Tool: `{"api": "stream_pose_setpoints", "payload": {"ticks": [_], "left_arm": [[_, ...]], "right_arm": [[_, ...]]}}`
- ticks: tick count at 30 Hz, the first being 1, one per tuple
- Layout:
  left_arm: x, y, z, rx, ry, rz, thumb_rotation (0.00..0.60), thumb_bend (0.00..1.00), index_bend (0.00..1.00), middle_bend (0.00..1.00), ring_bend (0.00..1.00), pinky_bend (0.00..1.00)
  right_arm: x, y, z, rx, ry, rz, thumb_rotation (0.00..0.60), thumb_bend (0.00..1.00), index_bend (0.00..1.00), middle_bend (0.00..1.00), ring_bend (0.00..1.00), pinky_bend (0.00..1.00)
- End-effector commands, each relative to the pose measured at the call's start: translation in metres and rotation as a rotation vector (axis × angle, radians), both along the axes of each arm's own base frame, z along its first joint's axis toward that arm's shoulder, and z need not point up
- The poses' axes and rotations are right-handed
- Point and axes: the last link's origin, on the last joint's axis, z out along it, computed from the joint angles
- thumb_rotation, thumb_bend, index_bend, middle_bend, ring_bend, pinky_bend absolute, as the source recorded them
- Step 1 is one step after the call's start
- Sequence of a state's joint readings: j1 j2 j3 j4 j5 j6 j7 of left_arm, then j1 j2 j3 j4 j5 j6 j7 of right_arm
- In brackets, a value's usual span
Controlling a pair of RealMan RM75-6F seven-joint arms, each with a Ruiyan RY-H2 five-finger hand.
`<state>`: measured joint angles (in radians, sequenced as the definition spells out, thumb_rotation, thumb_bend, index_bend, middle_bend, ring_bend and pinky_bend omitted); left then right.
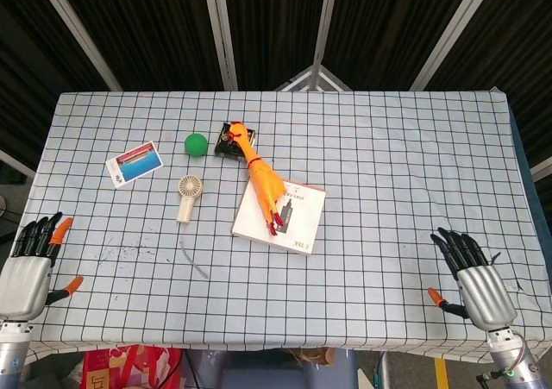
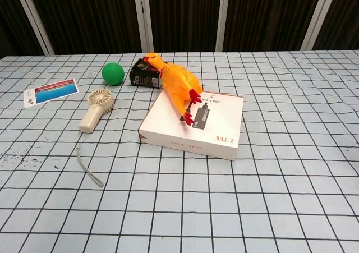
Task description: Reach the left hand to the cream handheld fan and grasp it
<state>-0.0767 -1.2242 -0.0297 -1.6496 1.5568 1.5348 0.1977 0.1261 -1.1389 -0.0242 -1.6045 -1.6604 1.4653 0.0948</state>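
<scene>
Cream handheld fan [image 1: 187, 197] lies flat at about 2 o'clock from my empty, splayed left hand [image 1: 28, 271], well apart, so I'd wrap the handle, dodging its wrist strap [image 1: 193, 259]; right hand [image 1: 476, 281] sits spread, holding nothing.

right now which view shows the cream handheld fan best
The chest view: the cream handheld fan is larger there, with its round grille, handle and wrist strap clear. The head view shows it small from above, far from the left hand.
</scene>
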Motion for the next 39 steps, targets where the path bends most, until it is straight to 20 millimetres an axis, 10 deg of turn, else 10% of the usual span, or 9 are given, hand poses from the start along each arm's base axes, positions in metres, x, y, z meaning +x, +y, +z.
{"api": "stream_pose_setpoints", "payload": {"ticks": [1,5,11,20,39], "left_arm": [[0.002,0.006,-0.001,-0.012,0.018,0.002,0.600,0.25,0.00,0.14,0.08,0.24],[0.015,0.028,-0.005,-0.017,0.054,-0.021,0.600,0.45,0.00,0.55,0.45,0.60],[0.043,0.070,-0.027,-0.098,0.036,-0.009,0.600,0.70,0.00,0.81,0.69,0.82],[0.084,0.121,-0.079,-0.239,0.089,0.032,0.600,0.81,0.00,0.89,0.76,0.89],[0.105,0.146,-0.142,-0.329,0.158,0.113,0.600,0.83,0.07,0.90,0.76,0.90]], "right_arm": [[0.000,0.000,0.000,0.002,-0.003,-0.003,0.600,0.29,0.00,0.00,0.00,0.06],[0.001,-0.001,0.000,0.002,-0.007,0.000,0.600,0.29,0.00,0.00,0.00,0.06],[0.002,-0.001,0.000,0.009,-0.015,0.004,0.600,0.29,0.00,0.00,0.00,0.06],[0.001,-0.001,0.003,0.012,-0.034,0.002,0.600,0.29,0.00,0.00,0.00,0.06],[0.001,-0.001,0.004,0.021,-0.051,0.001,0.600,0.29,0.00,0.00,0.00,0.06]]}}
